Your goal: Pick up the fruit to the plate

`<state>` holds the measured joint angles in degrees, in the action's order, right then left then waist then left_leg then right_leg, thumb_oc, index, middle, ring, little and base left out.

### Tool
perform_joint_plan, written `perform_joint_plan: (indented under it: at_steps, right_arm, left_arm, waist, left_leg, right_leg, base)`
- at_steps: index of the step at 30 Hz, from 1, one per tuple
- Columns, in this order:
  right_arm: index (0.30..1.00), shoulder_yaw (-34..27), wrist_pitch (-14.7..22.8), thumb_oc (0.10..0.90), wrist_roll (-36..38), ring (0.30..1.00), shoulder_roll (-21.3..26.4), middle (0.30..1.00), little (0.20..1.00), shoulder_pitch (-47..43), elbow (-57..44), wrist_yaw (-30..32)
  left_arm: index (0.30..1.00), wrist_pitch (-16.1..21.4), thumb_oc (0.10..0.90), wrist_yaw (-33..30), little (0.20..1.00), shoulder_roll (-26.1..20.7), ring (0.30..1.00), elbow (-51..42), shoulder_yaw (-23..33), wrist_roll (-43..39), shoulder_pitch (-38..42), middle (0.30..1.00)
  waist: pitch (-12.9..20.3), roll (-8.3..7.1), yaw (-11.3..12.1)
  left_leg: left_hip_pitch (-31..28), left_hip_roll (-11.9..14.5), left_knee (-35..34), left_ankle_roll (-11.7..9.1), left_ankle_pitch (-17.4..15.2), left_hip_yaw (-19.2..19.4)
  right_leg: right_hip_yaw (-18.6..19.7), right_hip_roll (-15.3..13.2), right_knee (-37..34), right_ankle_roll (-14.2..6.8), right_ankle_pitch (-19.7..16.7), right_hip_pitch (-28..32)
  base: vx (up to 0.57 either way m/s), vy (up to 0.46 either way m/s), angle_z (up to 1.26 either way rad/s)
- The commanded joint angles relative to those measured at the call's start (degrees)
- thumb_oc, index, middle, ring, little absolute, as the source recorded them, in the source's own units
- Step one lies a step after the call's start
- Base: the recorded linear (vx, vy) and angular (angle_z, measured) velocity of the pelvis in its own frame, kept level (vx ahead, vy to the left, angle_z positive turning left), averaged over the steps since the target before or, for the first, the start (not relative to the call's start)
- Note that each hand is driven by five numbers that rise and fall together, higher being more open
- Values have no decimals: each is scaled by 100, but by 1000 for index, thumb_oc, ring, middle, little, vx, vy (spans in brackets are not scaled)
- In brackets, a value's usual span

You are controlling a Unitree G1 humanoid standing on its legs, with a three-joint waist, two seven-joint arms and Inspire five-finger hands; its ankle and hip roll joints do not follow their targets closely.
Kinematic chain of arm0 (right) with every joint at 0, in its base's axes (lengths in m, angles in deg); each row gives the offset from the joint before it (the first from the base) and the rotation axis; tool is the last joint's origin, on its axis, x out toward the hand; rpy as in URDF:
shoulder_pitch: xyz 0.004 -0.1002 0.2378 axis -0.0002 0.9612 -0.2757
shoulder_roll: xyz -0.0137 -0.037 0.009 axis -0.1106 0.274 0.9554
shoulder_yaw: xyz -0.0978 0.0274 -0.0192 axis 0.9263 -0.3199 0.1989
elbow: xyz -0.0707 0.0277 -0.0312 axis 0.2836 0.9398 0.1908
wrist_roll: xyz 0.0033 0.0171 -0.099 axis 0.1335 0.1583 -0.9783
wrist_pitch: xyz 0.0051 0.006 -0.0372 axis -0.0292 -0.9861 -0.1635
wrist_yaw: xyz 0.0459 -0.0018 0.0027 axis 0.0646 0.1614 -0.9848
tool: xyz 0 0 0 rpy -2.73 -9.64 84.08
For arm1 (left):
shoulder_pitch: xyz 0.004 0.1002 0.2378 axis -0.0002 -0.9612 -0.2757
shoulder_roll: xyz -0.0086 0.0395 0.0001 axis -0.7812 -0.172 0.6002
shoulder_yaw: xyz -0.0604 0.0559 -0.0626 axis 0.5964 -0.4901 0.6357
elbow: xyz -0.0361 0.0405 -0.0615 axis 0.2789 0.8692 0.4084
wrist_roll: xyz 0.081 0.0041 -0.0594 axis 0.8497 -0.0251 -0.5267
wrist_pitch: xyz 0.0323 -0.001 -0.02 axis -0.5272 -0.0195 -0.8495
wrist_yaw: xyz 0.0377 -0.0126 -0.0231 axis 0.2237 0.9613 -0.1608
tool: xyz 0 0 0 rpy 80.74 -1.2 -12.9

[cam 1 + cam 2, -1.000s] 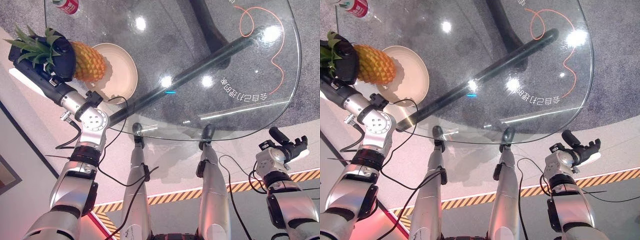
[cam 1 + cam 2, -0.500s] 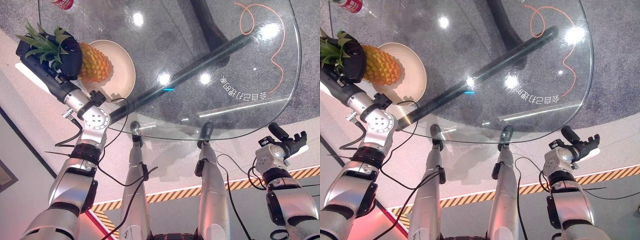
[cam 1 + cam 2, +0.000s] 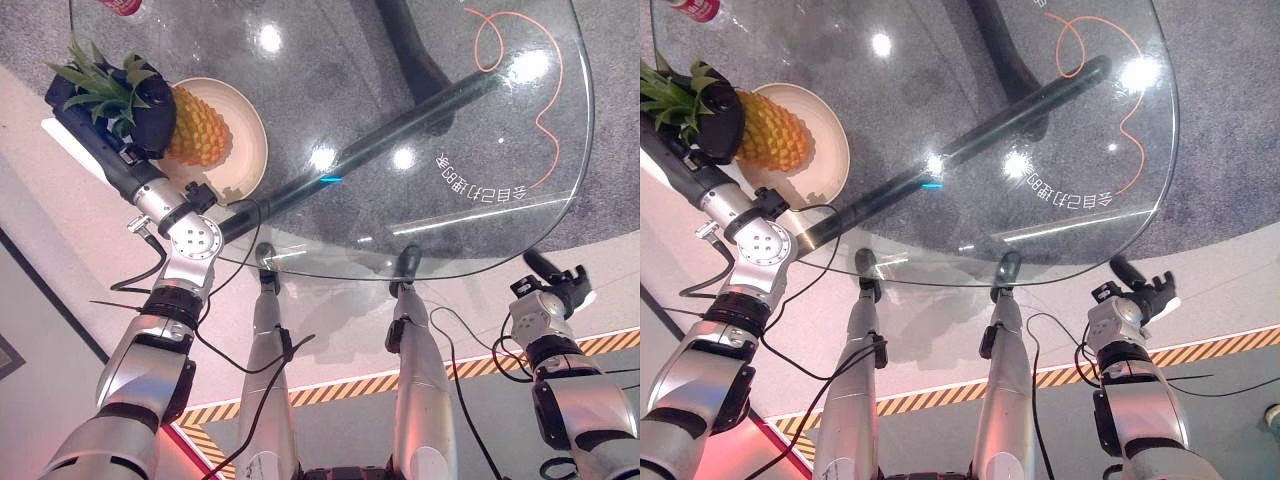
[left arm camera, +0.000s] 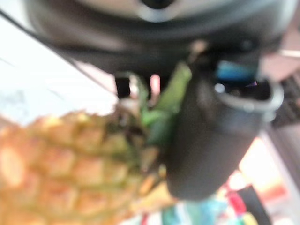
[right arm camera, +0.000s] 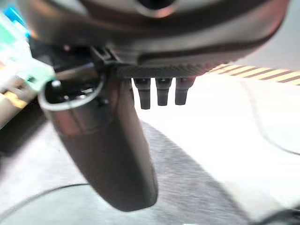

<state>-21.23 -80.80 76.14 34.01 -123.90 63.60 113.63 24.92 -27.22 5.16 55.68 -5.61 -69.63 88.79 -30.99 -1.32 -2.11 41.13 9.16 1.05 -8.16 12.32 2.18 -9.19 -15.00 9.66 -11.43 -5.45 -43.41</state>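
**Pineapple held over the plate, ready to be set down**

The left hand [image 3: 140, 105] was curled round the pineapple [image 3: 195, 125] at the base of its leafy crown, with the fruit's yellow body lying sideways over the cream plate [image 3: 245, 150]. The plate sat at the left edge of the round glass tabletop [image 3: 450, 230], close to the rim. In the left wrist view the thumb [image 4: 211, 140] pressed against the green leaves just where they met the scaled skin. Whether the fruit already touched the plate could not be told from these pictures.

The right hand [image 3: 1140, 295] hung below the near edge of the tabletop, well apart from the work, its fingers relaxed and holding nothing (the right wrist view showed the thumb standing free over the floor). A red-labelled bottle [image 3: 690, 8] stood at the far left edge, beyond the plate.

To finish the step well, the hand would likely need to lower the fruit until its body rested fully inside the plate's rim, not on it. A pineapple on its side tends to roll, so the fingers should let go only once the weight had settled, and draw away along the crown without catching the leaves.
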Motion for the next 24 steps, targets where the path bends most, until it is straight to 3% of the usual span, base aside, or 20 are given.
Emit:
perform_joint_plan:
  at_steps: [1,7,11,13,16,24]
  right_arm:
    - [900,26,-193,800,175,900,158,900,900,279,348,-132]
    - [900,22,-196,800,94,900,198,900,900,283,396,-183]
    - [900,16,-122,800,56,900,198,900,900,217,294,-119]
    - [900,30,-86,800,36,900,189,900,900,189,252,-68]
    - [900,23,18,800,22,900,184,900,900,168,222,32]
    - [900,27,92,800,6,900,196,900,900,94,186,146]
  left_arm:
    - [347,585,155,-27,255,-430,347,-39,213,465,780,347]
    - [368,525,180,-65,280,-412,368,-37,184,528,784,368]
    - [502,539,336,-30,436,-438,502,-12,196,481,814,502]
    - [516,545,353,-29,453,-445,516,5,183,475,821,516]
    - [596,595,446,-9,546,-434,596,32,179,451,801,596]
    - [596,673,446,121,546,-416,596,92,168,326,766,596]
  waist:
    - [120,-206,201]
    - [120,-214,204]
    - [120,-226,186]
    - [120,-241,188]
    - [120,-243,193]
    - [120,-224,191]
  left_leg:
    - [72,73,416,-52,-437,-10]
    - [-10,73,417,-58,-490,-21]
    - [49,61,411,-48,-446,-27]
    - [48,60,404,-49,-448,-33]
    - [52,44,397,-45,-449,-45]
    - [87,21,417,-39,-457,-46]
  right_leg:
    - [-216,239,79,44,-219,28]
    - [-214,248,81,24,-184,104]
    - [-201,250,43,30,-244,54]
    - [-197,261,27,33,-247,61]
    - [-187,263,5,35,-258,62]
    - [-175,265,-5,35,-279,23]
  base:
    - [0,0,0]
    - [0,0,0]
    - [-8,2,0]
    - [0,0,0]
    - [0,0,0]
    - [0,0,0]
